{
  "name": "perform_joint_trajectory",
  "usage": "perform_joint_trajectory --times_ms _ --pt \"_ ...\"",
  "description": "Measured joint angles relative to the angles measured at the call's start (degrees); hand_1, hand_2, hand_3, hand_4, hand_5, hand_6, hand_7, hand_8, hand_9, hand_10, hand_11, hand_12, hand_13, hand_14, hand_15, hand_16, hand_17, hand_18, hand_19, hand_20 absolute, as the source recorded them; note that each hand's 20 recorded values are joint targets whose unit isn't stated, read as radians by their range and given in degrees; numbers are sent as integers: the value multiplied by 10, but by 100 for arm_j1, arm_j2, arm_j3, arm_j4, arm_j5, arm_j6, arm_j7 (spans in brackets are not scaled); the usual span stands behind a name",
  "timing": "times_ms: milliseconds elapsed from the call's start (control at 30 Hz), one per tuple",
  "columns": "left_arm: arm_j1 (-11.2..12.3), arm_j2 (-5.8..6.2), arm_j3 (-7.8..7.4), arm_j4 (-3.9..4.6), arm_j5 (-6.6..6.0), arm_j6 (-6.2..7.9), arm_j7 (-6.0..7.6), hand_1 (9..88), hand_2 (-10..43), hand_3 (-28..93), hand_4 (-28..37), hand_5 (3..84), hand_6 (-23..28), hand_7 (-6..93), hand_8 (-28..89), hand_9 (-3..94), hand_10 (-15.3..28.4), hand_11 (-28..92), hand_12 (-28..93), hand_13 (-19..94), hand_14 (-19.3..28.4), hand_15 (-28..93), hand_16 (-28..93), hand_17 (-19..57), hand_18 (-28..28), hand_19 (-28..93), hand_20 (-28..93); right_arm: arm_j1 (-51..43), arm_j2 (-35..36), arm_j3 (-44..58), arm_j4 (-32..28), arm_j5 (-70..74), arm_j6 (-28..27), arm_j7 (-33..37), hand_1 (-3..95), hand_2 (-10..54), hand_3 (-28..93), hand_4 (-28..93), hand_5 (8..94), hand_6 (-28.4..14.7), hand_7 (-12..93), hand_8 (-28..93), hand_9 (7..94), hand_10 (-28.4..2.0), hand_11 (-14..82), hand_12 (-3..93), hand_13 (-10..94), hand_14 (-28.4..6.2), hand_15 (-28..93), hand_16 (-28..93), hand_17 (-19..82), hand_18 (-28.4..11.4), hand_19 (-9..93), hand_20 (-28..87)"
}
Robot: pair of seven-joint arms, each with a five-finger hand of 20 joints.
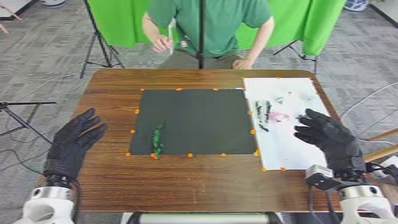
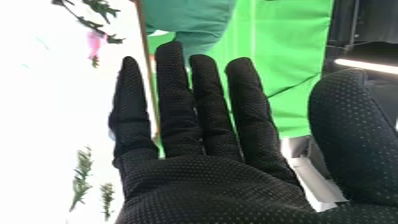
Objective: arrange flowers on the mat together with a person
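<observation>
Green and thin, one stem [image 1: 158, 139] on the black mat [image 1: 200, 117], flat near eight o'clock from the middle. Just a start, by the look of things: one down, a lot more to do. Over on the white sheet [image 1: 289, 150], at three o'clock from the mat, some dark sprigs [image 1: 267, 111], a pink bloom [image 1: 279, 117] and a few pale bits [image 1: 279, 100], all good for moving across later. Now for which way to point: on the mat, a long line from six o'clock up to twelve, with a tiny tilt toward one at the far end and the near end close by the edge. Much the same long way, twelve to six, for the dark sprigs. Too small to tell about the pink bloom. Above the sheet, between three and four o'clock from the mat, the right hand [image 1: 336, 142], open and holding nothing, with fingers toward eleven and thumb well out to the side. Near eight o'clock, off the mat, the left hand [image 1: 69, 147], open too, with nothing in it and fingers toward one.
</observation>
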Motion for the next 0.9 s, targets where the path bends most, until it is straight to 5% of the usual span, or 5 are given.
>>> perform_joint_trajectory --times_ms 167,367,500,667,900 --pt "-11 3 0 0 7 -25 -16 292 36 698 -254 398 37 169 -85 335 138 270 133 315 174 317 -18 -24 226 508 50 257 408 -775 28 36 837 7 168 99 892 -254 436 -36 203 -126 445 -149 159 205 410 -135 302 219 142 -218 503 245" --pt "-19 3 -12 2 21 -47 -47 292 35 699 -254 398 37 172 -86 335 138 270 133 317 174 316 -18 -24 225 507 50 521 498 -813 34 42 828 73 173 89 898 -251 436 -34 207 -128 446 -149 158 205 412 -134 303 219 144 -218 504 245" --pt "-28 3 -14 4 30 -65 -64 292 35 699 -253 397 37 170 -86 335 138 269 133 316 173 315 -18 -24 225 507 51 581 545 -807 34 26 841 77 222 33 884 -261 441 -36 227 -134 478 -144 218 218 451 -122 386 213 181 -206 573 275" --pt "-21 15 -49 4 34 -68 -63 292 36 697 -253 398 37 170 -85 335 138 270 133 316 173 315 -17 -23 225 506 51 542 869 -754 -22 -698 1417 180 286 -85 816 -282 466 -18 439 -178 529 -130 383 265 525 -101 575 198 257 -179 699 335" --pt "37 55 -97 -5 31 -62 -38 292 36 697 -252 398 37 170 -86 335 138 270 134 317 173 315 -17 -24 225 506 51 107 1922 -228 -283 -3202 2999 2230 277 -95 758 -283 488 -24 564 -200 521 -131 563 404 549 -108 709 251 283 -176 734 356"
